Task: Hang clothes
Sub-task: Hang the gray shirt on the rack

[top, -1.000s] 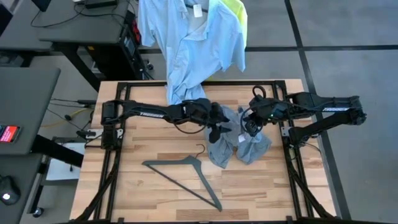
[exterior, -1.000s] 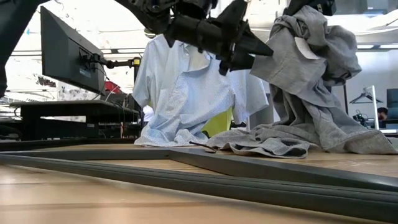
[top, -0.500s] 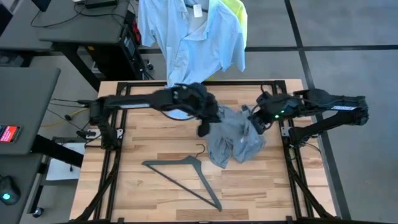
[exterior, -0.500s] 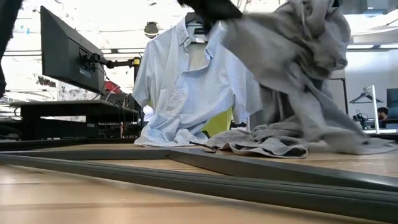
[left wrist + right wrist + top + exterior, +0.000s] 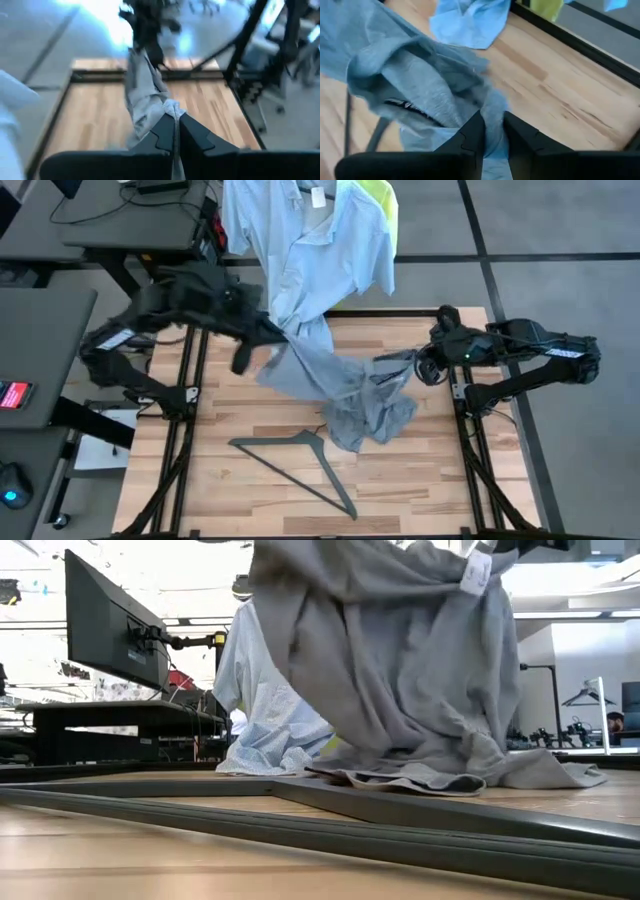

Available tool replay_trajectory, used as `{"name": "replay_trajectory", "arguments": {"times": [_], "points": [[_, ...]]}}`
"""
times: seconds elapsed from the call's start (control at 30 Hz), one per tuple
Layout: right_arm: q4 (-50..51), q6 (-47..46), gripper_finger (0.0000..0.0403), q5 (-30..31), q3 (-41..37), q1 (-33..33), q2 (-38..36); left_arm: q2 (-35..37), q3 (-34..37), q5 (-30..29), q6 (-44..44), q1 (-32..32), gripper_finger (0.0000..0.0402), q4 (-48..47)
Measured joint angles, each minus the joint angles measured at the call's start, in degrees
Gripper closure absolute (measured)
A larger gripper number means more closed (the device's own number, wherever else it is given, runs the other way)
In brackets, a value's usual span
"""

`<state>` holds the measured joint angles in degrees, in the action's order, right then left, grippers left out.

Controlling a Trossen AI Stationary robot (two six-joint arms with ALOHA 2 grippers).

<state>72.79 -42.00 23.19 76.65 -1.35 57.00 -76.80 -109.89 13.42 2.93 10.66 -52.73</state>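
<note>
We have the grey T-shirt (image 5: 340, 385) stretched between both arms above the table (image 5: 440, 480): the left gripper (image 5: 175, 131) is clenched on one edge near the table's left rear corner, and the right gripper (image 5: 491, 131) pinches the other end near the right edge, its fingers only narrowly apart with fabric bunched between them. The middle of the shirt sags and its lower part rests on the wood, just beside the hook of the dark hanger (image 5: 300, 460) lying flat nearer the front. The pale blue shirt (image 5: 310, 245) and the neon-yellow T-shirt (image 5: 382, 200) hang beyond the far edge of the table. To do this step well, we judge that both pinches should stay firm while we spread the cloth evenly, find the neck opening, and keep the sagging part from dragging the hanger out of place
</note>
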Motion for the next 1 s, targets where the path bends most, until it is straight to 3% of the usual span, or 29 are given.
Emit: {"name": "replay_trajectory", "arguments": {"times": [0.3,0.47,0.73,0.87,1.0], "points": [[0.1,-3.0,0.0346,-5.0,-4.4,-1.8,1.5,-0.2,0.2,0.1,-5.7,-2.5,0.0402,-8.3],[-1.2,-12.8,0.0346,-5.0,-10.6,-11.3,1.4,-3.5,6.1,-0.8,-9.9,-7.8,0.0402,-13.1],[-8.8,-39.9,0.0346,-5.5,-25.9,-33.1,1.5,-9.1,19.4,0.6,-16.2,-18.8,0.0402,-7.7],[-11.8,-48.7,0.0344,-6.2,-29.4,-39.7,1.5,-13.4,20.9,6.8,-18.6,-20.3,0.0398,-9.2],[-11.8,-50.6,0.0326,-7.5,-27.8,-40.9,0.5,-16.4,18.5,12.2,-18.5,-18.5,0.0369,-14.1]]}}
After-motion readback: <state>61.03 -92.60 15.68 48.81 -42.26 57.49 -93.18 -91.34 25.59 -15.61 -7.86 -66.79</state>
